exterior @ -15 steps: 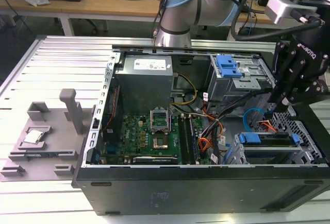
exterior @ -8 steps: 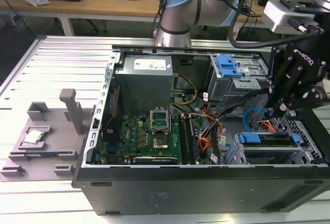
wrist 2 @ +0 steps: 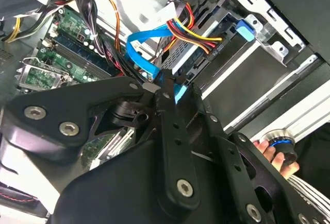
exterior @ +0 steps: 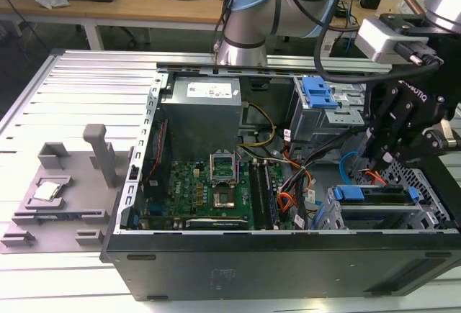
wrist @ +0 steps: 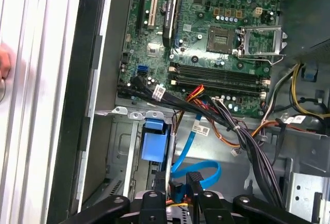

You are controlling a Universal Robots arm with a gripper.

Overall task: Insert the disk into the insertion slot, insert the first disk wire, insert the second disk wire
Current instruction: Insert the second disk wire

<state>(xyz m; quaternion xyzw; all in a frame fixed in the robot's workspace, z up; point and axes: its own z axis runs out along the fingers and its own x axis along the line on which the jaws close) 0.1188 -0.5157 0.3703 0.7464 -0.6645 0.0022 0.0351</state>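
Slotted aluminium tabletop (exterior: 79, 90) carries an open black computer case (exterior: 274, 262) lying on its side, with wooden benches (exterior: 144, 3) across the far end of the room. Inside the case you have a green motherboard (exterior: 209, 191) toward the exterior view's left and a grey power supply (exterior: 202, 115) against the far wall. A taller bay with a blue latch (exterior: 318, 93) stands on the far side of the drive cage.

In the near corner on the exterior view's right, the disk (exterior: 351, 193) sits in the insertion slot (exterior: 333, 201), its blue carrier tabs showing at the mouth. Your gripper (exterior: 378, 160) hangs just above that cage among loose wiring. In the second wrist view its fingers (wrist 2: 167, 116) are part open around the end of a blue data cable (wrist 2: 142, 54), beside a red, yellow and black power lead (wrist 2: 193, 33).

Outside the case, on the exterior view's left, a grey fixture tray (exterior: 65, 216) holds a small square chip (exterior: 46, 191). A person's hand (wrist 2: 273, 154) sits just outside the case wall. Tabletop stretches beyond the tray, while cables crowd the cage's far side.
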